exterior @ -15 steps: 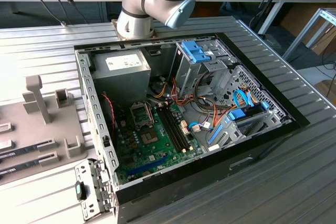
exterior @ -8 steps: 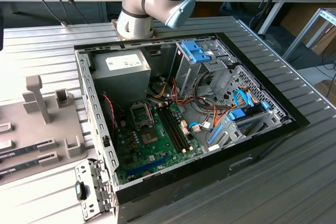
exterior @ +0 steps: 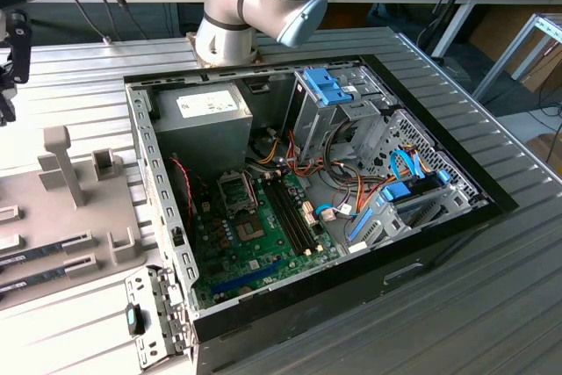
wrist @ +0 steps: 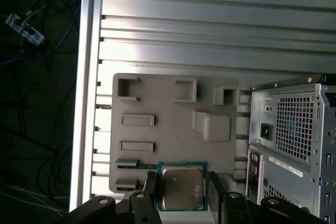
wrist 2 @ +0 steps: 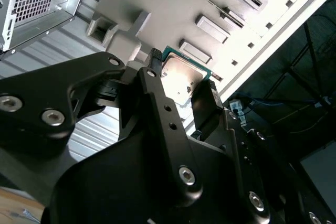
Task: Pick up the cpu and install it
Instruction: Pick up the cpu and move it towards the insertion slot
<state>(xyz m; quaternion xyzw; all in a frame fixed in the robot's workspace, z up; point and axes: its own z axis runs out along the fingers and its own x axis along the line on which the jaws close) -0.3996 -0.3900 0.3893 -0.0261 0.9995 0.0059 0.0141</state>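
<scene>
The gripper [wrist: 182, 184] clamps the cpu [wrist: 181, 196] between its fingers (over the grey tray [wrist: 168, 103]); I think it must hold the cpu level.

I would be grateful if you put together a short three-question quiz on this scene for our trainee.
1. True or false: the gripper is shut on the cpu.
2. In the first wrist view, what lies behind the cpu? A) grey holder tray B) sink C) carpet
3. In the exterior view, what colour is the plastic clip on the drive cage?
Key: 1 true; 2 A; 3 blue.
</scene>
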